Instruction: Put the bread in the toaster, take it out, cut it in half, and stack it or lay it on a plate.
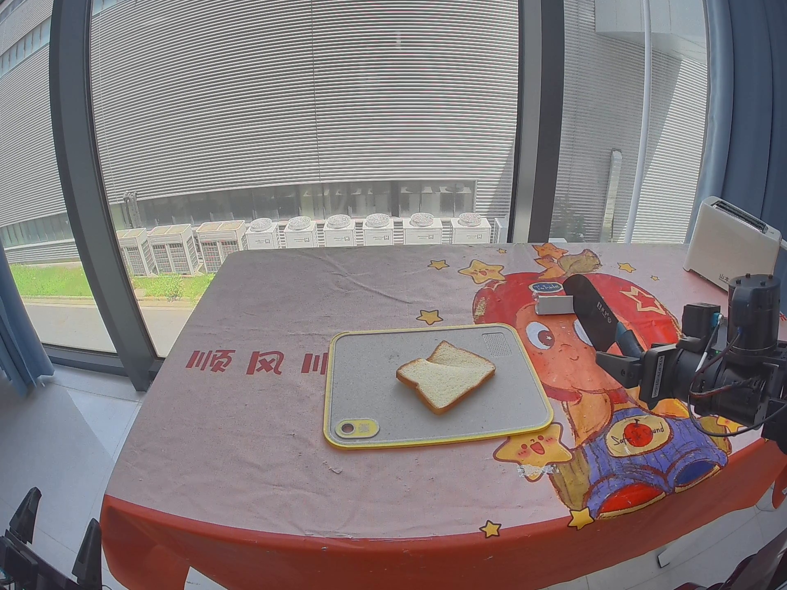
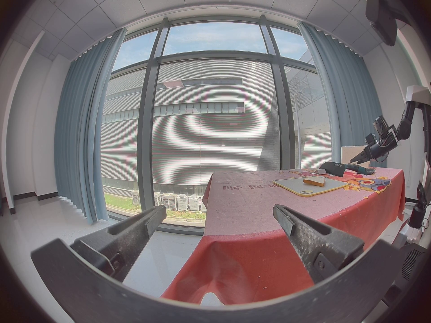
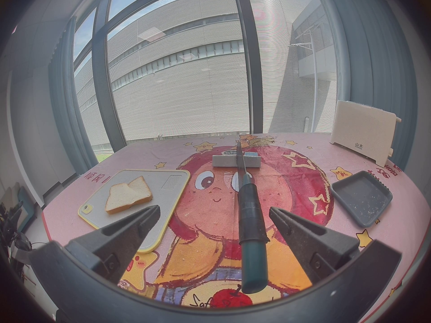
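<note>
The bread (image 1: 447,374) lies on a grey, yellow-rimmed cutting board (image 1: 500,407) as two overlapping pieces, also in the right wrist view as bread (image 3: 128,194). A black-handled knife (image 3: 249,211) rests with its blade on a small grey holder (image 3: 236,160). My right gripper (image 3: 213,211) is open, its fingers on either side of the knife handle without closing on it. In the head view, the right gripper (image 1: 623,356) is at the handle's teal end. The white toaster (image 1: 730,243) stands at the back right. My left gripper (image 2: 215,216) hangs open off the table's left side.
A dark grey square plate (image 3: 361,196) sits on the table in front of the toaster (image 3: 363,131). The printed pink tablecloth (image 1: 262,419) covers the whole table. A window wall runs close behind the far edge.
</note>
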You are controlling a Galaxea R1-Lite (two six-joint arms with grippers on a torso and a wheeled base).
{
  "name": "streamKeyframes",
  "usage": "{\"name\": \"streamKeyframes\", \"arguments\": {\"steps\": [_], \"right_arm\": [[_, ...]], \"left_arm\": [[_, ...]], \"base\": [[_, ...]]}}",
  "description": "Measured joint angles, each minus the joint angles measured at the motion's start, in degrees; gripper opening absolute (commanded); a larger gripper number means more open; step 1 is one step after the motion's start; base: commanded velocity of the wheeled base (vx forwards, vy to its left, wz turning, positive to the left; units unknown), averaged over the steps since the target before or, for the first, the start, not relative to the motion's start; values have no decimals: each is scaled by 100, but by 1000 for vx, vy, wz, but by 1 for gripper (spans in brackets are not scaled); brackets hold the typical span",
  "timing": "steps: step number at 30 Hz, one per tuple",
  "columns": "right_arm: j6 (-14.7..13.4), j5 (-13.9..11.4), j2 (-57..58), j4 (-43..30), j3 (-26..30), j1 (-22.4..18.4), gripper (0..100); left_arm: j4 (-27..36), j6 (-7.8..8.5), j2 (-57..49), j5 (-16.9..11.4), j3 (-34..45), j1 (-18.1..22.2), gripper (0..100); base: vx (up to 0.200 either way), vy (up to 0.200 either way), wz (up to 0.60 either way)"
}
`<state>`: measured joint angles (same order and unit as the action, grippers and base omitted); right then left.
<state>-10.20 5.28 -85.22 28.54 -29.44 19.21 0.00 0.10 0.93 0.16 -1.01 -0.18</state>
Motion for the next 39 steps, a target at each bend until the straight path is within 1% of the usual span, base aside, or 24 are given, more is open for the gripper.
{"name": "streamKeyframes", "arguments": {"steps": [26, 39], "right_arm": [[9, -4, -110, 11, 0, -98, 100], [82, -27, -232, 17, -46, -362, 100]], "left_arm": [[0, 0, 0, 0, 0, 0, 100], [0, 0, 0, 0, 0, 0, 100]], "base": [[0, 0, 0], [0, 0, 0]]}}
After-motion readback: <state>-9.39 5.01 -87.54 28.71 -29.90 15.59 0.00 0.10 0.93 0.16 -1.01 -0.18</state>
